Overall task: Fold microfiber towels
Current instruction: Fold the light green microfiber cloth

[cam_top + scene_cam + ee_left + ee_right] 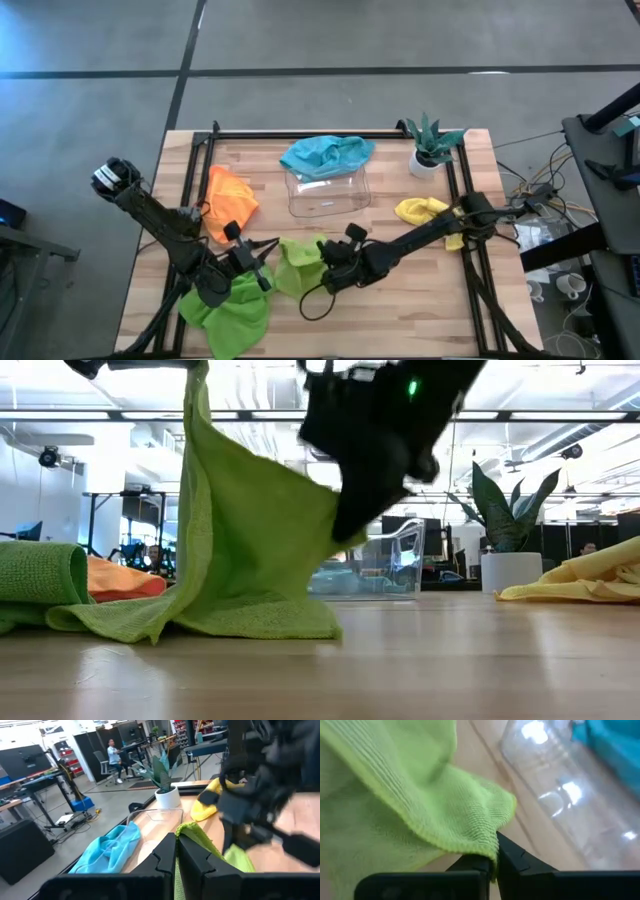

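Pinching 1 lime-green square microfiber towel (296, 266) at opposite edges, left pincer (262, 272) and right pincer (326, 272) hold it raised over the wooden counter (420, 300), near centre.

1. In the low view, the top of the raised lime green towel (240, 550) is cut off by the upper edge, so the left grip point is not shown.
2. The clear plastic tray (385, 565) is partly hidden behind that towel.
3. In the left wrist view, the right arm (260, 795) is blurred.
4. The teal blue towel (615, 745) is cut off at the right wrist view's corner.
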